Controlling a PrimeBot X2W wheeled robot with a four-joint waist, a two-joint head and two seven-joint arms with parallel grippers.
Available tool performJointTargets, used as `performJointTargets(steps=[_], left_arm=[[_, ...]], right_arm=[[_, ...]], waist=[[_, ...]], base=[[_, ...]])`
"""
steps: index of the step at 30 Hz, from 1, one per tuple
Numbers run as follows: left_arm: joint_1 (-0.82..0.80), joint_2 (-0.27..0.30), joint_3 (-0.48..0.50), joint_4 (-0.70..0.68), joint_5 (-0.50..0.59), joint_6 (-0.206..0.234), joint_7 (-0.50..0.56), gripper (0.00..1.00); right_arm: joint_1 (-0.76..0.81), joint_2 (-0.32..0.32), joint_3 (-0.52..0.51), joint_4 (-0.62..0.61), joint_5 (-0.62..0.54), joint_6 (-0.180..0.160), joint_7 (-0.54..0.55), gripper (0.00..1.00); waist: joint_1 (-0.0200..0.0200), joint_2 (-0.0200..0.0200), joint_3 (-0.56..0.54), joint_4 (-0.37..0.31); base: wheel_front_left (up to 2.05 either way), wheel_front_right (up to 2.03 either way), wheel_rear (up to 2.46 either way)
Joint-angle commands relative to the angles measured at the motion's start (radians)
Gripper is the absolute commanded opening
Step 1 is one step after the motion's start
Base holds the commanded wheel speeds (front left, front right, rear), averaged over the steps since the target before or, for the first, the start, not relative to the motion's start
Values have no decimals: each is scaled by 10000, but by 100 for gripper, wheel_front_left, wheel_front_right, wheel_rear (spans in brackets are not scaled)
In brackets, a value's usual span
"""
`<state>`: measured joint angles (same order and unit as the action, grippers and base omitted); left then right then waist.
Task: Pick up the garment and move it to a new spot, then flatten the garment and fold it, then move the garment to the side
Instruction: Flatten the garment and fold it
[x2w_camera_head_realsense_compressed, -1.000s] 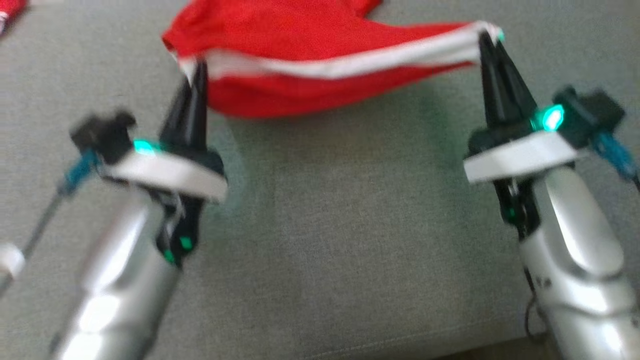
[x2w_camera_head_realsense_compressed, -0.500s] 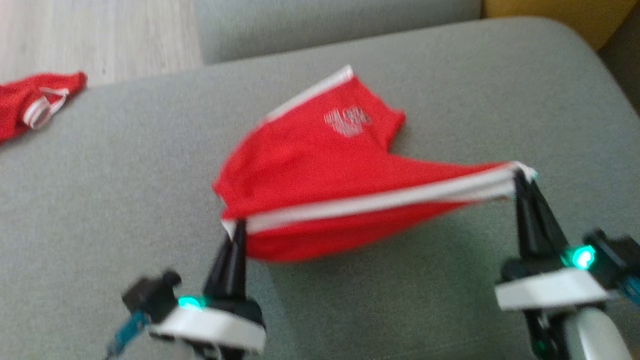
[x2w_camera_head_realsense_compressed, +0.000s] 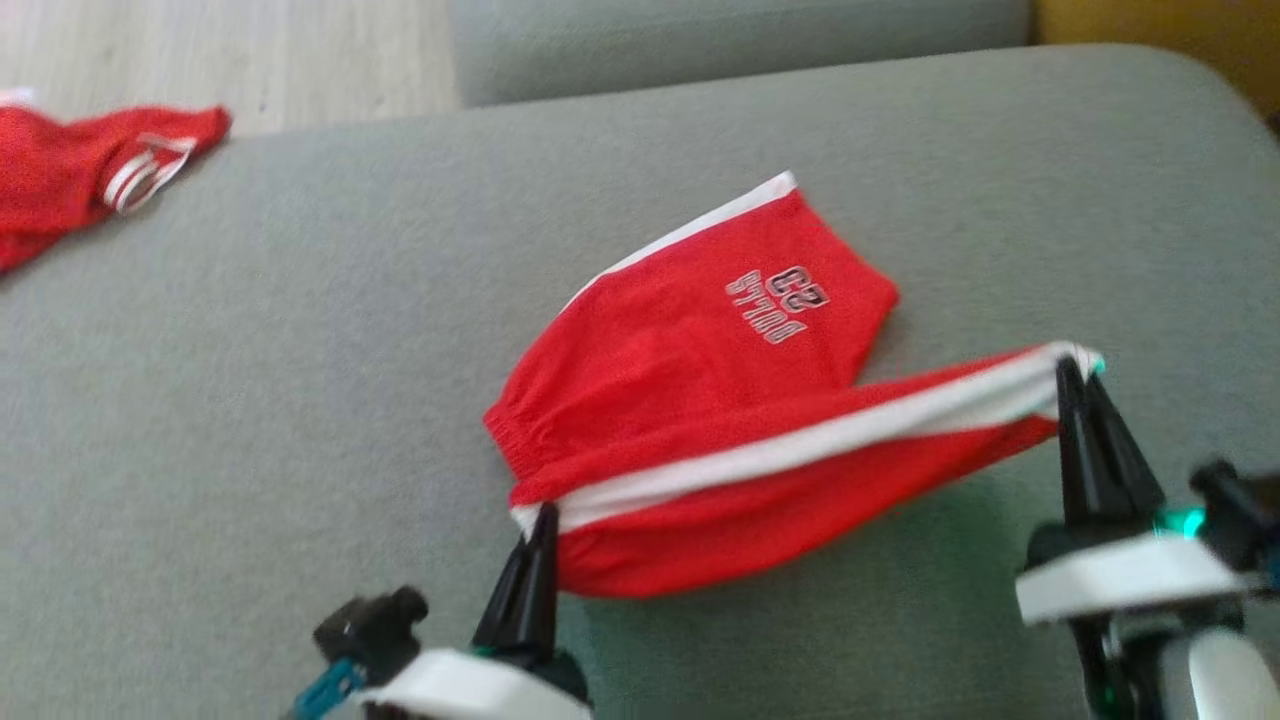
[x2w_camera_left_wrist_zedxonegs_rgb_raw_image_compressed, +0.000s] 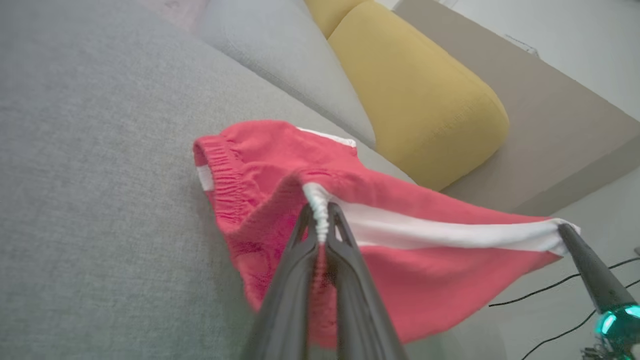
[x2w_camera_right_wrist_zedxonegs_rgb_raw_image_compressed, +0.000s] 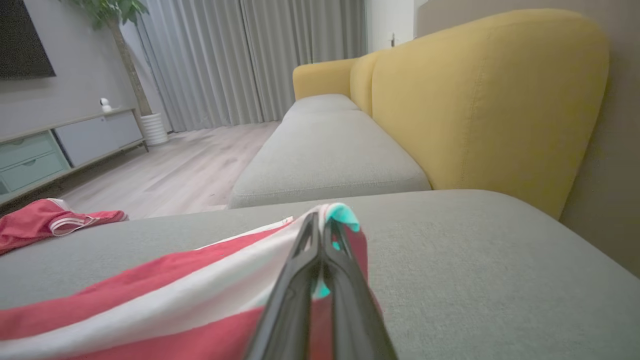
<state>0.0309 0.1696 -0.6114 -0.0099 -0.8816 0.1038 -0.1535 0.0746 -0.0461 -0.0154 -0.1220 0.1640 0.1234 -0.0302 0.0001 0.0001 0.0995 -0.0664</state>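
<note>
The garment (x2w_camera_head_realsense_compressed: 700, 400) is a pair of red shorts with a white side stripe and a printed number, spread on the grey cushion (x2w_camera_head_realsense_compressed: 300, 380). Its near edge is lifted and stretched between my two grippers. My left gripper (x2w_camera_head_realsense_compressed: 543, 520) is shut on the waistband end of the stripe; the left wrist view shows the white hem (x2w_camera_left_wrist_zedxonegs_rgb_raw_image_compressed: 320, 215) pinched between its fingers. My right gripper (x2w_camera_head_realsense_compressed: 1075, 372) is shut on the leg-hem end, and in the right wrist view the stripe (x2w_camera_right_wrist_zedxonegs_rgb_raw_image_compressed: 240, 285) runs left from its fingertips. The far half of the shorts lies on the cushion.
A second red garment (x2w_camera_head_realsense_compressed: 90, 170) lies at the cushion's far left edge, by the wooden floor (x2w_camera_head_realsense_compressed: 230, 50). Another grey seat cushion (x2w_camera_head_realsense_compressed: 740, 35) lies beyond, and yellow backrests (x2w_camera_right_wrist_zedxonegs_rgb_raw_image_compressed: 480, 95) rise on the right. Cables (x2w_camera_left_wrist_zedxonegs_rgb_raw_image_compressed: 560, 295) trail on the floor.
The head camera has tilted up, so the whole picture has shifted down. Both grippers kept their hold and the shorts now show a printed logo and lie flatter on the cushion.
</note>
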Motion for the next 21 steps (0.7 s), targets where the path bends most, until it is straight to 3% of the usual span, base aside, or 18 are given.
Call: performJointTargets(steps=[1, 12, 21], left_arm=[[-800, -247, 286, -82, -148, -91, 64, 0], [-3863, -985, 830, 2171, -1082, -244, 767, 0], [-5143, -1139, 943, 3472, -1623, -285, 787, 0]], right_arm=[[-920, -211, 152, -65, -74, 73, 111, 0], [-5166, -1472, 741, 3521, 231, 73, 667, 0], [-7431, -1742, 1896, 6202, 698, 73, 533, 0]], waist=[[-1, -1, 385, 382], [-1, -1, 1868, 1304], [-1, -1, 2521, 1618]], base=[[0, 0, 0], [0, 0, 0], [0, 0, 0]])
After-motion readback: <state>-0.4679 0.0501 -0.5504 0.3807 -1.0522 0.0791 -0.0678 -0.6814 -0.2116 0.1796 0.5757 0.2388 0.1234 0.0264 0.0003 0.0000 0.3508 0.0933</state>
